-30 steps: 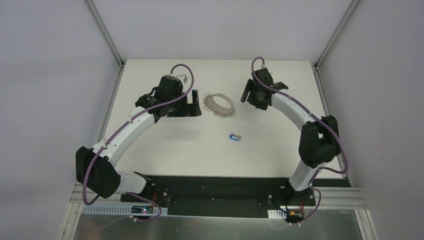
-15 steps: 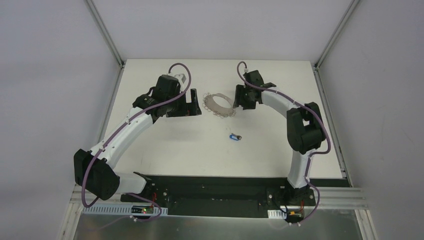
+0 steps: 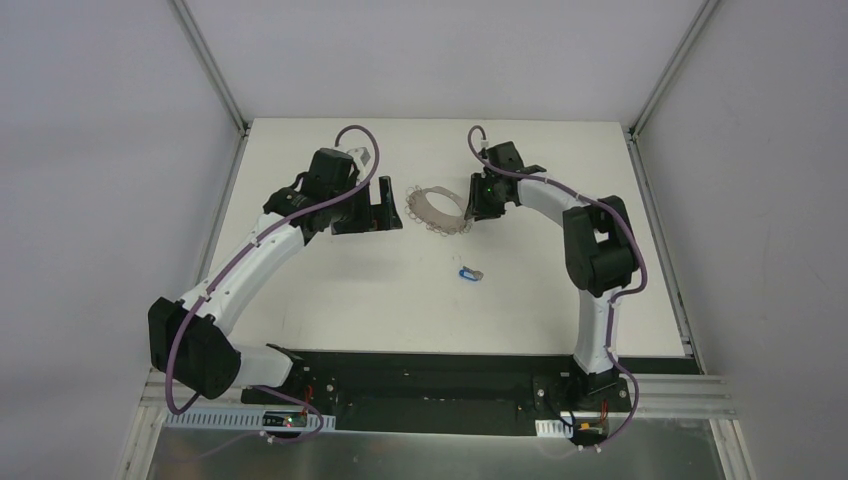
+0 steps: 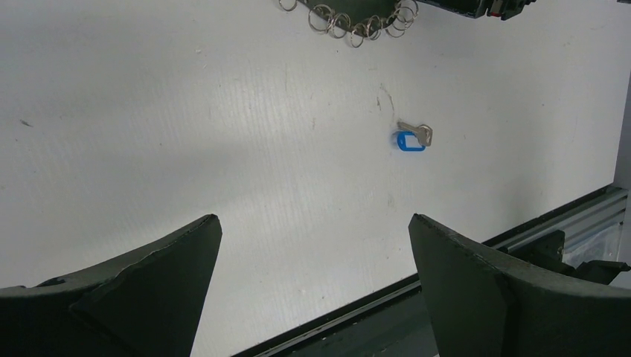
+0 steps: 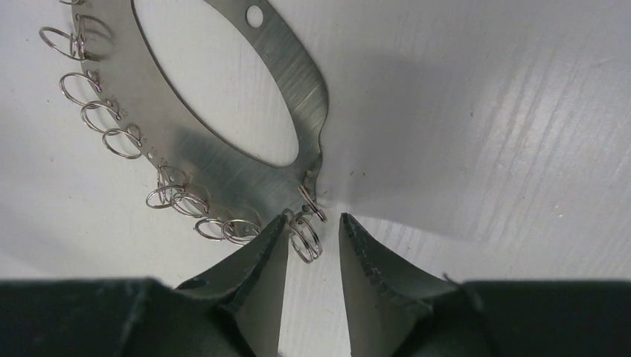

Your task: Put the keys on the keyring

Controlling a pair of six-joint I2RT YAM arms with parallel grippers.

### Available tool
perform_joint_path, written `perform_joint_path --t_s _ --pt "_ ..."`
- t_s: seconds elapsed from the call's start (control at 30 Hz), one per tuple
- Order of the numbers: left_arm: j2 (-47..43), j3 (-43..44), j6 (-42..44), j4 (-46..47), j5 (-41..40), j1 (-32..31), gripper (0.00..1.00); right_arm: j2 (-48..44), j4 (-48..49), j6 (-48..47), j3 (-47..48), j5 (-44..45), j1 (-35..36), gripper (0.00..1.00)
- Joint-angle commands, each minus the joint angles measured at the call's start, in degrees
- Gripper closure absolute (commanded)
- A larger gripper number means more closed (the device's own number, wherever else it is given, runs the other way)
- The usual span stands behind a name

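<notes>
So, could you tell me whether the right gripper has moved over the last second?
Yes. In the top view the right gripper has moved left, up to the right edge of the keyring.

Arms: 2 – left arm (image 3: 250, 262), right arm (image 3: 590, 215).
Grippers: 2 – left gripper (image 4: 312, 223), right gripper (image 5: 314, 227); 2 fingers each.
Keyring (image 3: 438, 210): 1.
Small loops (image 5: 178, 199) on rim: many, exact count not legible.
Key (image 3: 468, 272): 1, with 1 blue tag.
Purple cables (image 3: 355, 135): 2, one per arm.
Table (image 3: 330, 300): 1.

Keyring (image 3: 437, 208) behind key (image 3: 468, 272) — both on table (image 3: 330, 280)
</notes>
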Motion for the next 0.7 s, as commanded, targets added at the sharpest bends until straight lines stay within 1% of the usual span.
perform_joint_path --t_s 0.0,0.13,0.23,0.3,0.37,0.43,0.67 --pt "0.33 0.13 -0.96 0.09 1.92 1.06 0.0 1.09 0.87 -1.0 2.65 -2.24 -0.05 0.68" --pt "0.58 0.13 -1.13 0.09 2.37 1.36 0.0 1.54 1.11 -0.81 2.86 -2.68 -0.03 0.75" --pt "0.87 0.08 -1.29 0.1 2.65 1.55 0.0 1.67 1.34 -0.73 2.88 -2.61 0.01 0.79" --pt "1.11 0.13 -1.39 0.09 2.92 1.68 0.0 1.78 1.34 -0.65 3.06 -2.67 0.0 0.82" --pt "1.29 0.14 -1.37 0.09 3.06 1.79 0.0 1.72 1.47 -0.49 3.01 -2.67 -0.02 0.89" --pt "1.35 0.13 -1.4 0.16 3.28 1.81 0.0 1.3 1.83 -0.4 2.67 -2.46 0.08 1.0" --pt "1.41 0.37 -0.99 0.25 4.81 2.06 0.0 -3.14 5.32 -1.62 -1.7 -0.29 1.87 1.0"
